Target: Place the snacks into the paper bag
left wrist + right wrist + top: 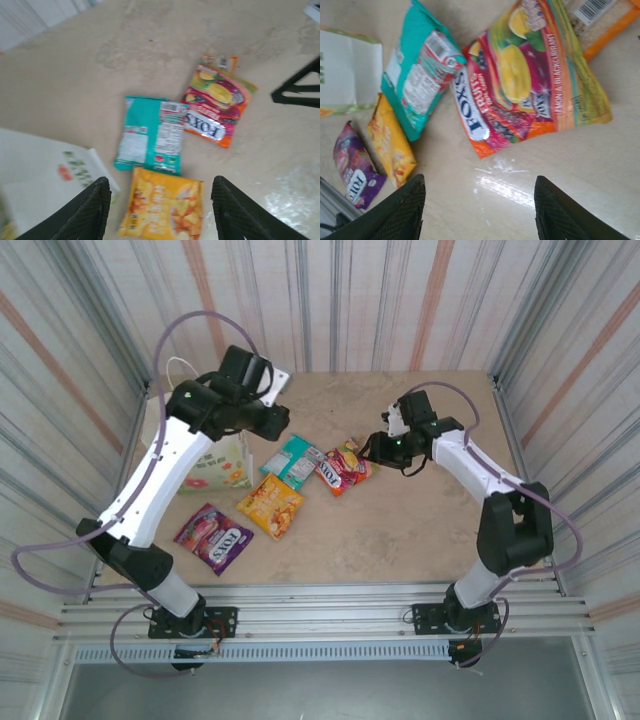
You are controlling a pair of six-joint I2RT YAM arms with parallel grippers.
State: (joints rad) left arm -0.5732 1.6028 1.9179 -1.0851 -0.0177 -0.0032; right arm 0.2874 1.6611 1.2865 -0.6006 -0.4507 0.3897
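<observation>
White paper bag, contents unseen; left gripper and right gripper part-spread, nothing held.

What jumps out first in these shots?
Shiny snacks strewn mid-table: purple packet, yellow-orange packet, teal packet, red Fox's packet. The white paper bag lies at the left, partly hidden by the left arm. Left gripper and right gripper hover open over the packets, holding nothing.

Laboratory robot cell: striped grey panel walls enclose a beige flat tabletop, silver aluminium rails along its near edge.
</observation>
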